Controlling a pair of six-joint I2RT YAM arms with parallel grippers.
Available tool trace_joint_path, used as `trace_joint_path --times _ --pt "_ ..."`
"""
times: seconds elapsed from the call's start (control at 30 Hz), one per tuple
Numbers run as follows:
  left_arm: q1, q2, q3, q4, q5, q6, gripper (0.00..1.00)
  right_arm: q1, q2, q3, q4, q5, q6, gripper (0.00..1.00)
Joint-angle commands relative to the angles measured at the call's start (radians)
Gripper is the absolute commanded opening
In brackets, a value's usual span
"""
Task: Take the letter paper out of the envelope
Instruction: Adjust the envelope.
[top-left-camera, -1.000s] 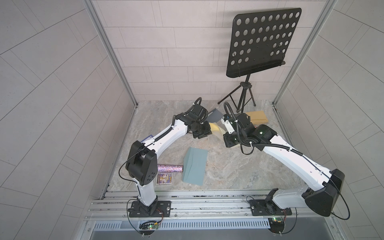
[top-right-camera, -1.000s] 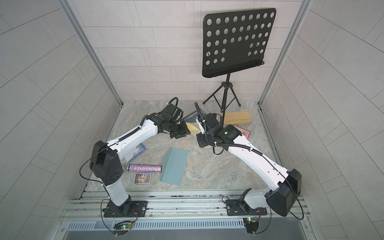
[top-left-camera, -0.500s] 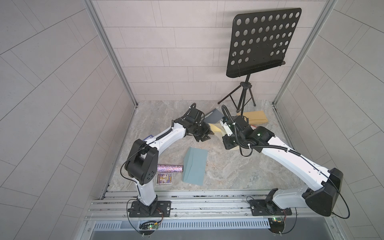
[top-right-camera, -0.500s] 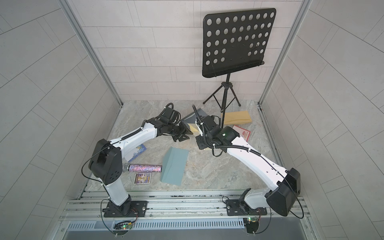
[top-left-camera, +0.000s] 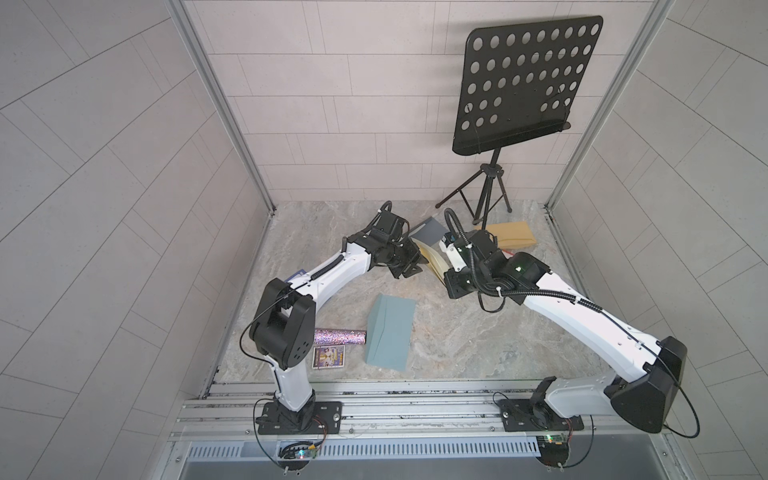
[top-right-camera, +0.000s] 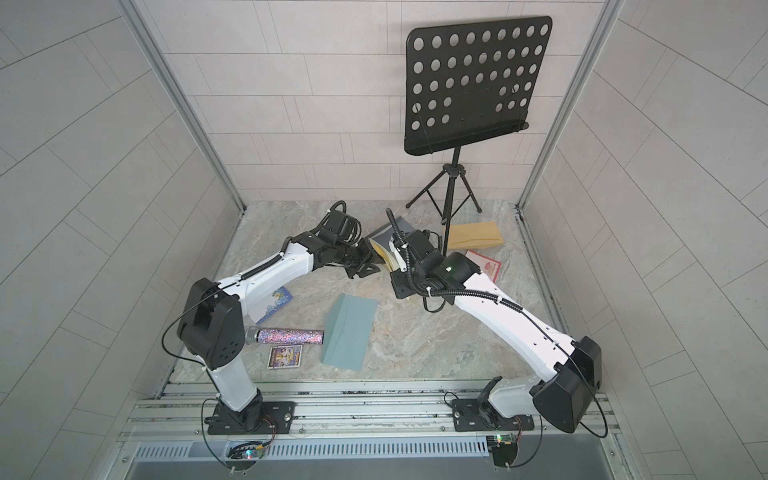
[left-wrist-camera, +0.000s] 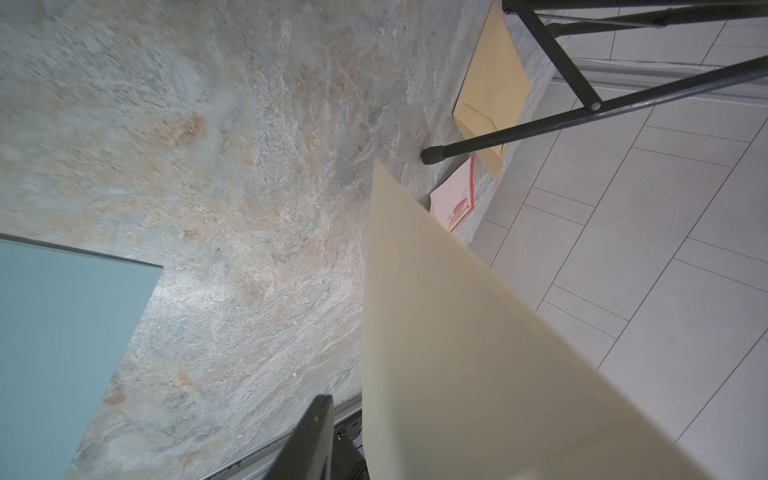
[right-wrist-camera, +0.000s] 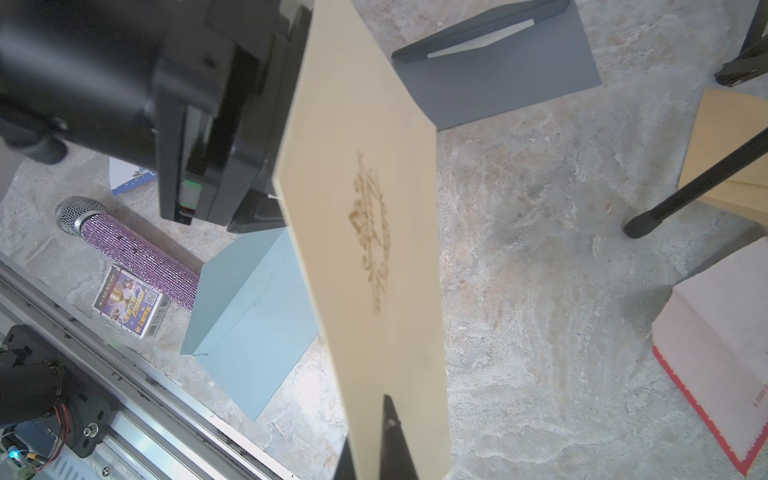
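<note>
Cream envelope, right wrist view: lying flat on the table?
No: the cream envelope stands on edge above the table, pinched by the right gripper.

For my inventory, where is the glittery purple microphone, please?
The microphone lies front-left in both top views, between the left arm and the teal paper envelope.

cream envelope (right-wrist-camera: 365, 249) – gold script motif.
teal env. (top-left-camera: 390, 332) – plain.
dk grey env. (right-wrist-camera: 498, 75) – pale strip.
kraft env. (top-left-camera: 511, 235) – tan-yellow.
pink env. (right-wrist-camera: 727, 353) – red scalloped edge.
mic (right-wrist-camera: 137, 253) – purple glitter, silver mesh.
card box (right-wrist-camera: 131, 301) – purple/yellow print.
music stand (top-left-camera: 532, 124) – blk, round holes.
tabletop (top-left-camera: 457, 332) – grey-beige marbling.
</note>
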Motion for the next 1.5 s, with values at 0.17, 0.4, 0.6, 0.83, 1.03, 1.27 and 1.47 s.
trace_joint_path --times 0.17,0.4,0.6,0.83,1.03,1.27,1.47 --pt "-0.01 -0.013 0.026 -0.075 -0.022 0.045 0.32 -0.012 -0.04 0.024 0.038 0.014 0.011 0.0" --pt "-0.007 -0.044 -0.068 0.032 0.054 -0.129 0.29 -0.01 -0.076 -0.02 0.058 0.081 0.006 0.0" --pt "-0.016 -0.005 -0.024 -0.061 0.053 -0.03 0.28 -0.012 -0.07 -0.009 0.077 0.053 0.032 0.0" --pt "-0.024 -0.01 0.003 -0.098 -0.1 0.085 0.13 -0.013 -0.053 -0.013 0.092 -0.032 0.059 0.0" --pt "-0.023 -0.021 0.026 -0.111 -0.174 0.154 0.03 -0.043 -0.031 -0.011 0.102 -0.186 0.132 0.0" --pt "-0.019 0.008 0.188 -0.356 -0.238 0.218 0.0 -0.065 -0.016 0.01 0.015 -0.121 0.063 0.17" --pt "-0.02 0.039 0.303 -0.51 -0.311 0.26 0.0 -0.033 -0.067 0.086 -0.039 -0.049 -0.007 0.48"
